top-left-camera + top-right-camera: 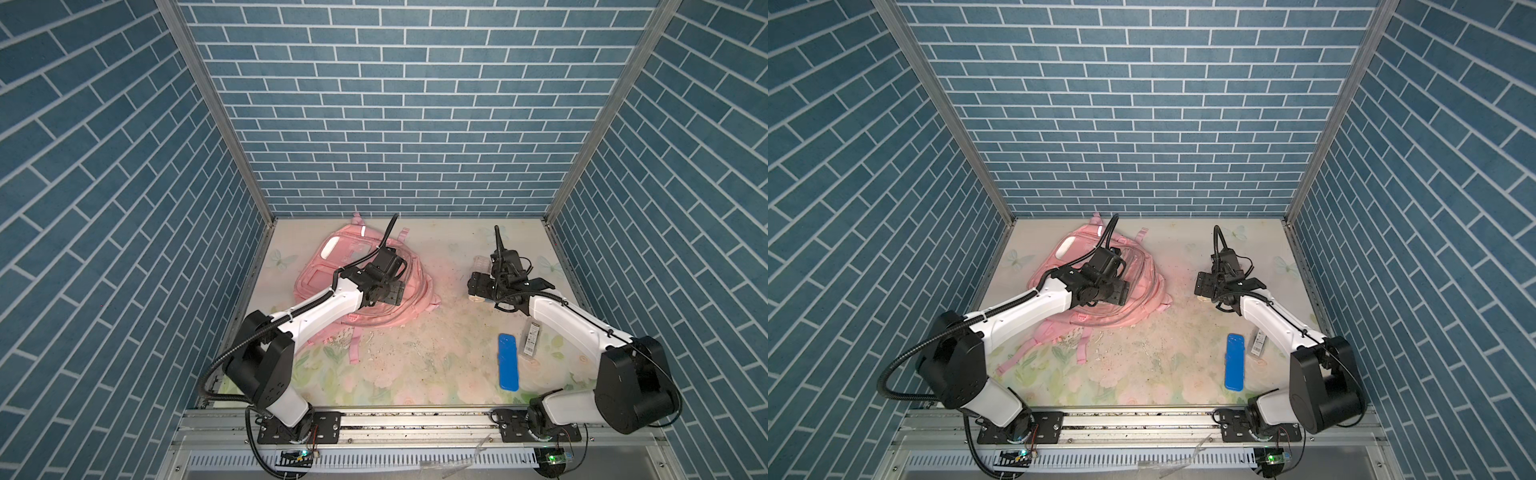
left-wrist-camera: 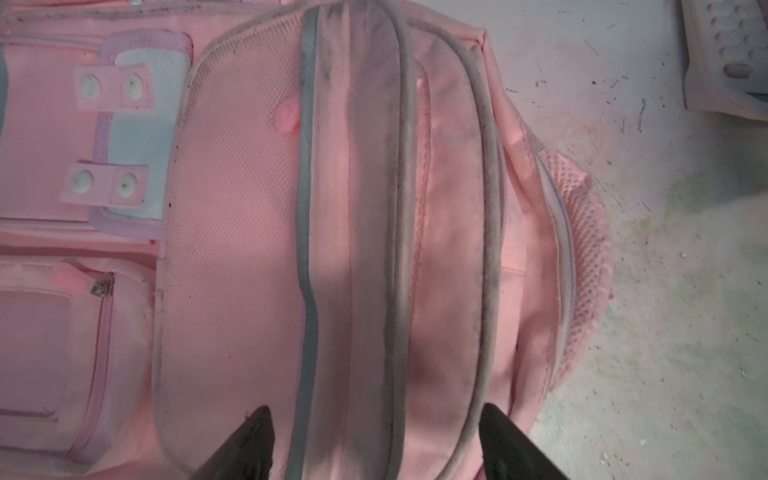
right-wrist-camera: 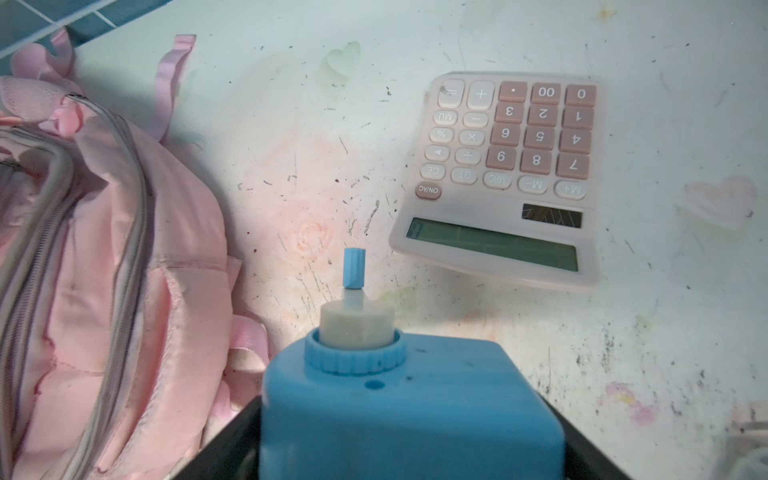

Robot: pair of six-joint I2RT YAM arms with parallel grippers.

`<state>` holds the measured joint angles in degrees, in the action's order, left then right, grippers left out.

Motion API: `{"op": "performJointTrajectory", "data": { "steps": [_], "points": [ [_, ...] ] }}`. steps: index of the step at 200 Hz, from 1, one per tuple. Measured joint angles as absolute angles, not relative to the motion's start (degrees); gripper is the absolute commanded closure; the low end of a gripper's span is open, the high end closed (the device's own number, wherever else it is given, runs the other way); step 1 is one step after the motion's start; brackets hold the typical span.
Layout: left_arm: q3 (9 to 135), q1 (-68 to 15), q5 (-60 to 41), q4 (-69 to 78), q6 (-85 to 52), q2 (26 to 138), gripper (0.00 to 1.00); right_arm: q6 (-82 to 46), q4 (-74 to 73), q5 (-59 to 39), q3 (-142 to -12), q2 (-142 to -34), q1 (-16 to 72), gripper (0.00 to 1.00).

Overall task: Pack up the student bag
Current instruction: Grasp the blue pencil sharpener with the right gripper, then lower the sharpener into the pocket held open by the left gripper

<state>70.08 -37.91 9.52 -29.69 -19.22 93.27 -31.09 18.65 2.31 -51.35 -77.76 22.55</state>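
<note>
student bag (image 1: 318, 272) near back wall (image 1: 407, 124), calculator (image 3: 509, 174) apart

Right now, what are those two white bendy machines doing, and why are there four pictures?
They are two robot arms, each ending in a pincher called a gripper. Two pictures come from two cameras up high, looking down at the whole table; they are nearly the same. The other two come from small cameras on the arms' wrists. On the table lie the pink student bag, a pink calculator, a flat blue case and a clear packet. The left gripper hangs open over the student bag, holding nothing. The right gripper pinches a blue box with a white cap, near the calculator.
</note>
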Motion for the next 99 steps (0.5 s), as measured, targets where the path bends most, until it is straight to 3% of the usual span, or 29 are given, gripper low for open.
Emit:
{"op": "performJointTrajectory", "data": {
  "steps": [45, 87, 99],
  "points": [
    [71.92, -37.71, 13.32, -29.76, -19.81, 96.27, 0.55, -31.16, 18.72, 0.64, -49.56, -76.66, 23.09, 0.48],
    [72.49, -37.63, 12.25, -29.45, -18.87, 98.63, 1.0, -31.2, 18.46, -0.6, -49.56, -74.74, 24.14, 0.5],
    [73.06, -37.65, 11.97, -29.78, -18.61, 98.59, 1.0, -31.22, 18.39, -0.91, -49.56, -74.46, 24.56, 0.5]
  ]
}}
